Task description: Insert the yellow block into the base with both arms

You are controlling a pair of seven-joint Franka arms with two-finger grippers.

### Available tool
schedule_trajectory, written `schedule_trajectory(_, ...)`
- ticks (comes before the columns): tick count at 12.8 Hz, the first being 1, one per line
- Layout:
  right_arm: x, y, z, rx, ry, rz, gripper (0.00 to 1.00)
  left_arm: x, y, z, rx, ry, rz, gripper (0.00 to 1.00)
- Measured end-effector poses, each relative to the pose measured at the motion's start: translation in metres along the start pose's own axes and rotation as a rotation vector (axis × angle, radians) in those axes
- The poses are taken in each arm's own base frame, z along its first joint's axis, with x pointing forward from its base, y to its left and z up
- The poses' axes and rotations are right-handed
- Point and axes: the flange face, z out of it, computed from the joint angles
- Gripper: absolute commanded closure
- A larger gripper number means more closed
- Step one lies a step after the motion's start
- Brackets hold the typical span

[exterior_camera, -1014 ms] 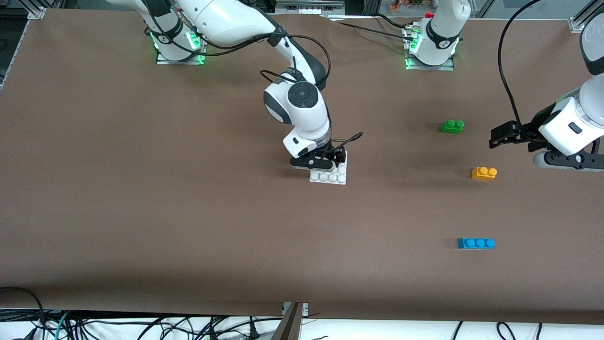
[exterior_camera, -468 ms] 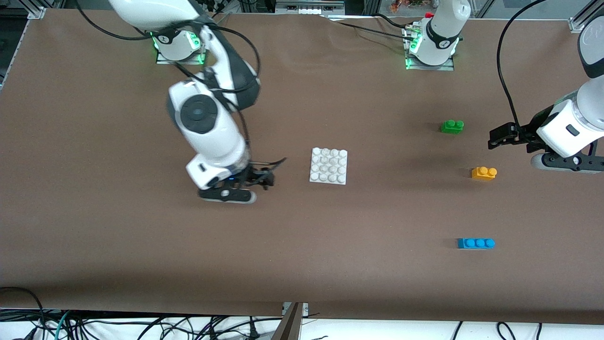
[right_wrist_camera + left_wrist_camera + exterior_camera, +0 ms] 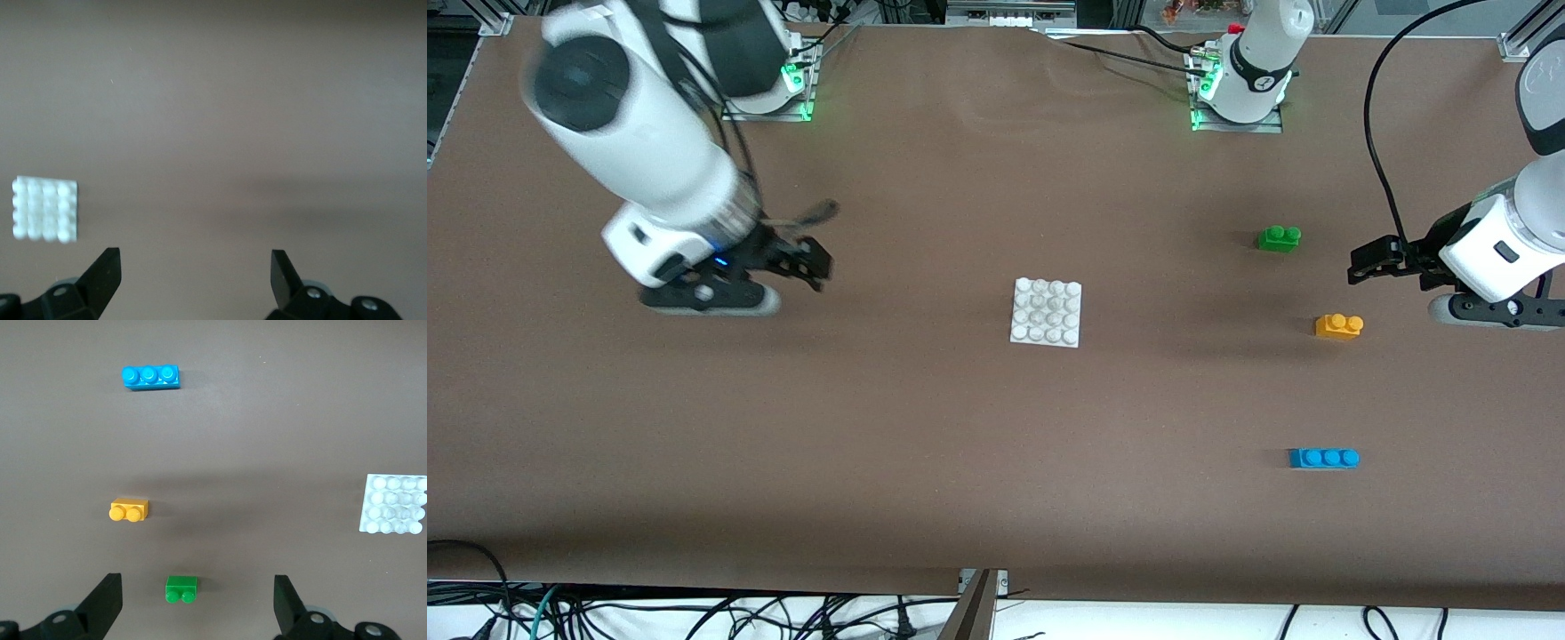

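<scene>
Now right gripper, fingers spread and empty, has left the base; left gripper spread, waiting high above the table

The table wears a matt brown covering, cloth-like, faintly rippled near the arm bases. The base looks like white plastic with a soft sheen on its rounded studs. The yellow block, well below the left gripper, the green brick and the blue brick are smooth, bright moulded plastic. Both arms carry glossy white shells; the left gripper and the right gripper are matt black
</scene>
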Motion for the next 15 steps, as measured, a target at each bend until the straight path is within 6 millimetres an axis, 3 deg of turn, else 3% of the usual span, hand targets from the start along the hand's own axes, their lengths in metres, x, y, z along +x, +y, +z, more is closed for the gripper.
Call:
schedule_trajectory(3,-0.014,0.073,-0.024,0.014,-0.051,0.035,0.01,0.004,-0.006,0.023,0.005,-0.039,-0.009,0.00)
schedule_trajectory(6,-0.022,0.124,-0.044,0.029,-0.059,0.095,0.01,0.010,-0.024,0.075,0.089,-0.071,-0.013,0.00)
schedule_trajectory(8,-0.022,0.149,-0.050,0.035,-0.054,0.106,0.01,0.010,-0.051,0.110,0.100,-0.065,-0.045,0.00)
schedule_trajectory(10,-0.021,0.163,-0.051,0.032,-0.052,0.108,0.01,0.007,-0.087,0.150,0.099,-0.034,-0.067,0.00)
schedule_trajectory(12,-0.021,0.163,-0.049,0.029,-0.056,0.104,0.01,-0.003,-0.120,0.188,0.101,-0.018,-0.043,0.00)
schedule_trajectory(15,-0.022,0.161,-0.047,0.029,-0.059,0.096,0.01,-0.010,-0.138,0.226,0.101,-0.050,-0.011,0.00)
